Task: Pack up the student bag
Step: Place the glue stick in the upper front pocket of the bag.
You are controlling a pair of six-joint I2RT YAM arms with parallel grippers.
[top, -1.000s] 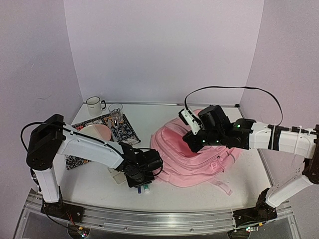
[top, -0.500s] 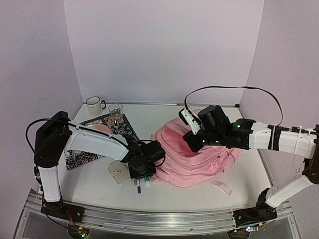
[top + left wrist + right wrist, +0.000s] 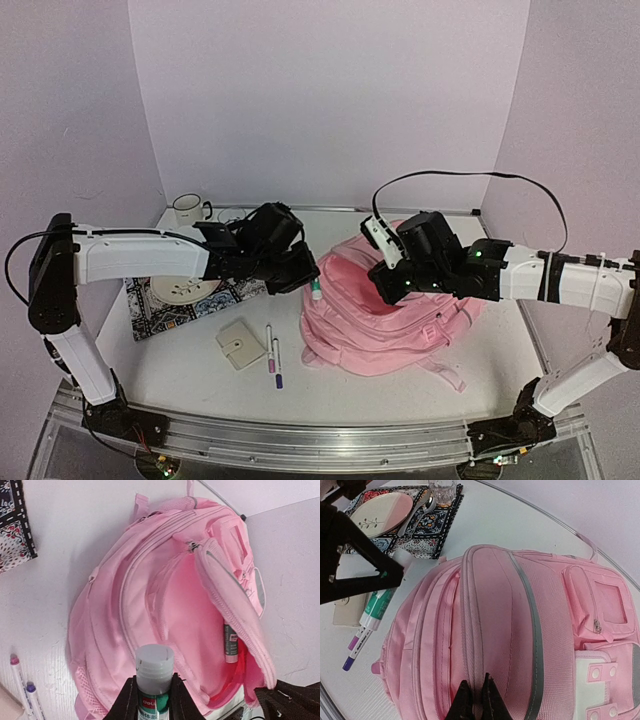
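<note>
Pink bag [image 3: 390,320] gapes unzipped. Our left gripper [image 3: 152,700] clamps a "deli" glue stick [image 3: 155,667]; right gripper [image 3: 476,700] pinches the flap [image 3: 225,595]

White links [image 3: 140,255], black joints [image 3: 50,290], black right claw [image 3: 476,695] — looping cable [image 3: 450,178]

- White table [image 3: 200,385], walled on three sides
- Pink student bag [image 3: 390,325], centre toward 3 o'clock
- Patterned placemat [image 3: 150,312], 9 o'clock
- White mug [image 3: 188,212], 10 o'clock
- Cream wallet [image 3: 238,346], 8 o'clock
- Pink-capped marker [image 3: 268,350] beside purple-capped marker [image 3: 277,365], 7 o'clock

Left end effector [image 3: 306,281] holds tube [image 3: 316,291] near student bag [image 3: 372,332].
</note>
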